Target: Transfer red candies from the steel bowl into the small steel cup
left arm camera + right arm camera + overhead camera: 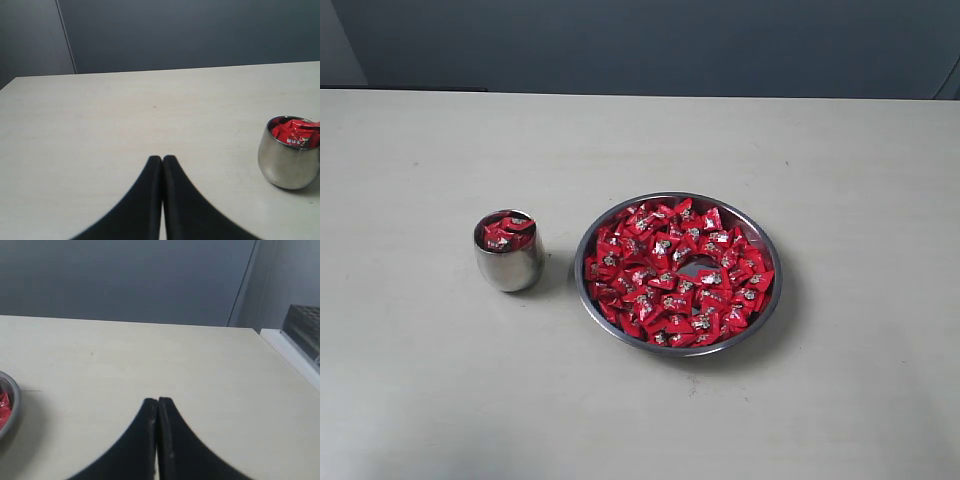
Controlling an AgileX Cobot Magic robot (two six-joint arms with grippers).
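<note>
left tool (162,159) closed, red candies (506,231) in cup (510,266), bowl (698,267)

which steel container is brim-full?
The small steel cup, left of the wide steel bowl in the exterior view: red candies reach the cup's rim; the bowl shows a bare patch mid-pile.

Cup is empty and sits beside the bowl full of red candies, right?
Not quite. The cup is not empty: it holds red candies up to about its rim, as the exterior view shows. The rest is right: it sits beside the bowl, which is full of red candies.
</note>
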